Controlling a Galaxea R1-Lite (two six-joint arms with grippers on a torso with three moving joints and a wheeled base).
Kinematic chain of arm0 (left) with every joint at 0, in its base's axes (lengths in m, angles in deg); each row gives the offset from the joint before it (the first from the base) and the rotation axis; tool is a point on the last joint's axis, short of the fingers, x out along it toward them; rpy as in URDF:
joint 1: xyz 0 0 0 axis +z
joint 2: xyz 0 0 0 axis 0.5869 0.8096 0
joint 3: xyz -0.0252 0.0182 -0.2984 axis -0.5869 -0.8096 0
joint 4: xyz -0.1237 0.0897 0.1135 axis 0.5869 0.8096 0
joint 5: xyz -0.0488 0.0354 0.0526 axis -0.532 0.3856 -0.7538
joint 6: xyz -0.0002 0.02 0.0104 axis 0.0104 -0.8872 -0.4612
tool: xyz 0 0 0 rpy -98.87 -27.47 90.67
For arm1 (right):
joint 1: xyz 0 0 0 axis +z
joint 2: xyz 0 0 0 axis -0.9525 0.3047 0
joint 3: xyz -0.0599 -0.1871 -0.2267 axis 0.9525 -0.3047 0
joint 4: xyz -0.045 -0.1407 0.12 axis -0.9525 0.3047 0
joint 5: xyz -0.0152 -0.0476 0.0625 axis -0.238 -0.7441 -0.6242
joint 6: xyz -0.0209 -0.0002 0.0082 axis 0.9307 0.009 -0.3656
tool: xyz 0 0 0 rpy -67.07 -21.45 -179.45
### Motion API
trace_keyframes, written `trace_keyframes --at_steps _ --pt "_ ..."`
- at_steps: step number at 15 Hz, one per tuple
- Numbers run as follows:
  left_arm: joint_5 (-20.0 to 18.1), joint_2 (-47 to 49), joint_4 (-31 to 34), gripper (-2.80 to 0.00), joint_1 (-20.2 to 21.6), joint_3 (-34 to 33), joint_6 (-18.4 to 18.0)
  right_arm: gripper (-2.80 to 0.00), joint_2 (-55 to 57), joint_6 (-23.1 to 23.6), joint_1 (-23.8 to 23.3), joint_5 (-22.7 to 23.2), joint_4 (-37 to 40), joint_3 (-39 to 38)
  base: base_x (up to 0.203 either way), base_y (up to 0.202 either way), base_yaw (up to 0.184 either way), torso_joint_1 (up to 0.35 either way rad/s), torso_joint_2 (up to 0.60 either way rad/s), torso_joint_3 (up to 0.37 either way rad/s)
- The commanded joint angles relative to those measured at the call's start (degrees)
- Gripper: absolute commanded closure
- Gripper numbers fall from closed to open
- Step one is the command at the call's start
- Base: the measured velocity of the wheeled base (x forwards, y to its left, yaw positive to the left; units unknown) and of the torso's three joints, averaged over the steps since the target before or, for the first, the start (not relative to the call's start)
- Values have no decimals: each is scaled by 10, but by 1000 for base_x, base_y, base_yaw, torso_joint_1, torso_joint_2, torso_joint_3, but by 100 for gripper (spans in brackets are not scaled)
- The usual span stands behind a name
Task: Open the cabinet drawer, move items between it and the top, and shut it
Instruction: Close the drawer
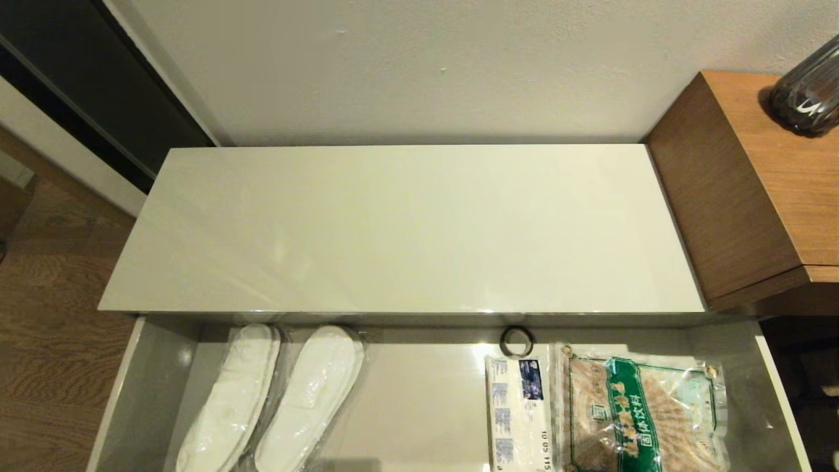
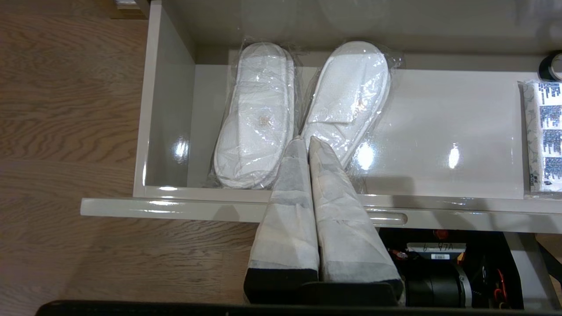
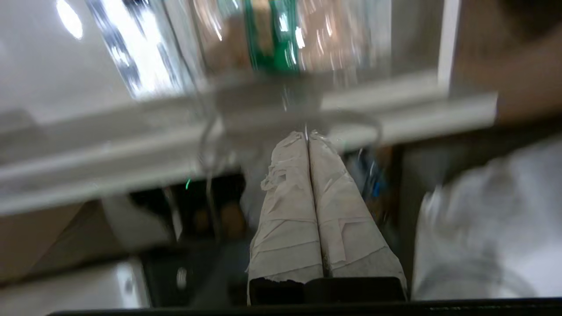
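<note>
The cabinet drawer (image 1: 151,393) stands pulled out below the bare cream-white top (image 1: 406,229). At its right end lie the white packet (image 1: 518,413) and the clear packet (image 1: 642,413) with the green label, side by side. Neither gripper shows in the head view. My left gripper (image 2: 307,139) is shut and empty, hovering over the drawer's front edge (image 2: 175,208) by the wrapped slippers (image 2: 263,114). The white packet (image 2: 544,136) lies far off to its side. My right gripper (image 3: 308,134) is shut at the drawer's front rail (image 3: 109,145), apparently pinching the near film edge of the clear packet (image 3: 272,44).
Wrapped white slippers (image 1: 275,400) fill the drawer's left part, and a small black ring (image 1: 516,341) sits at its back. A taller brown wood-grain unit (image 1: 754,190) with a dark glass vase (image 1: 806,98) stands on the right. Wood floor lies to the left.
</note>
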Motion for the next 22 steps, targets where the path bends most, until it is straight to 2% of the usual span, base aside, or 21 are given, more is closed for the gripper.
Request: trace_keyframes --at_steps 1,3,6,8,10,15,17,20,22 --pt "0 0 1 0 0 0 0 0 -77 -17 -32 35 78 -6 0 0 0 0 0 0" --pt "0 0 1 0 0 0 0 0 -115 -31 -39 75 106 -47 0 0 0 0 0 0" --pt "0 0 1 0 0 0 0 0 -179 -35 -40 90 115 -139 0 0 0 0 0 0" --pt "0 0 1 0 0 0 0 0 -173 -35 -40 103 111 -148 0 0 0 0 0 0" --pt "0 0 1 0 1 0 0 0 -142 -37 -40 138 89 -154 0 0 0 0 0 0" --pt "0 0 1 0 0 0 0 0 -85 -39 -40 137 -15 -197 0 0 0 0 0 0" --pt "0 0 1 0 0 0 0 0 -64 -57 -42 122 -70 -199 0 0 0 0 0 0" --pt "0 0 1 0 0 0 0 0 -50 -62 -42 114 -108 -206 0 0 0 0 0 0" --pt "0 0 1 0 0 0 0 0 -46 -59 -42 107 -150 -239 0 0 0 0 0 0"
